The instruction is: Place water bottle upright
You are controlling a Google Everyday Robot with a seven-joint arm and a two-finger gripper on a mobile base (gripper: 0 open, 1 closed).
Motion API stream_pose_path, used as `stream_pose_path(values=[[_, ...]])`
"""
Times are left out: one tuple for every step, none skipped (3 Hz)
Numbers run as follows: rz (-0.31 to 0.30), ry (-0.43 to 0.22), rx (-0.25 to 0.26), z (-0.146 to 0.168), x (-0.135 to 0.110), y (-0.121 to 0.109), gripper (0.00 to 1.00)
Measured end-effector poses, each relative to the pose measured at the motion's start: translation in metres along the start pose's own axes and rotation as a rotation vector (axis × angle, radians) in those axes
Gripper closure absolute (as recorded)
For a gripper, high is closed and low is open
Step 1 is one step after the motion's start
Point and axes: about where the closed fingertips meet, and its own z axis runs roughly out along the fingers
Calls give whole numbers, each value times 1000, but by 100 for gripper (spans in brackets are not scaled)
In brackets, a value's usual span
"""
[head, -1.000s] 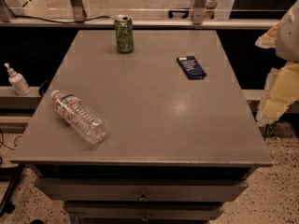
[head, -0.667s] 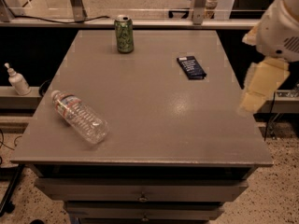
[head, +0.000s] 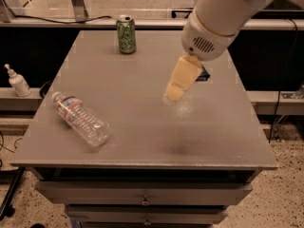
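The water bottle [head: 80,118] lies on its side near the front left of the grey table [head: 142,141]. It is clear and ribbed, and its white cap points to the back left. My gripper [head: 175,93] hangs above the middle of the table on the white arm [head: 223,13] that comes in from the top right. It is well to the right of the bottle and does not touch it. It holds nothing that I can see.
A green drink can [head: 126,34] stands upright at the back of the table. A dark blue flat object [head: 205,74] lies right of centre, mostly hidden behind the arm. A small white pump bottle [head: 18,81] stands on a ledge left of the table.
The arm has swung in from the table's right edge to above its middle. The bottle and the can have not moved.
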Motion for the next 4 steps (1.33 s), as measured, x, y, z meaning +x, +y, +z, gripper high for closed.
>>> stream_pose_path(values=[[89, -52, -13, 17, -48, 15, 0], [178, -56, -12, 15, -50, 16, 0], [178, -56, -12, 15, -50, 16, 0], [218, -57, -13, 23, -62, 18, 0]])
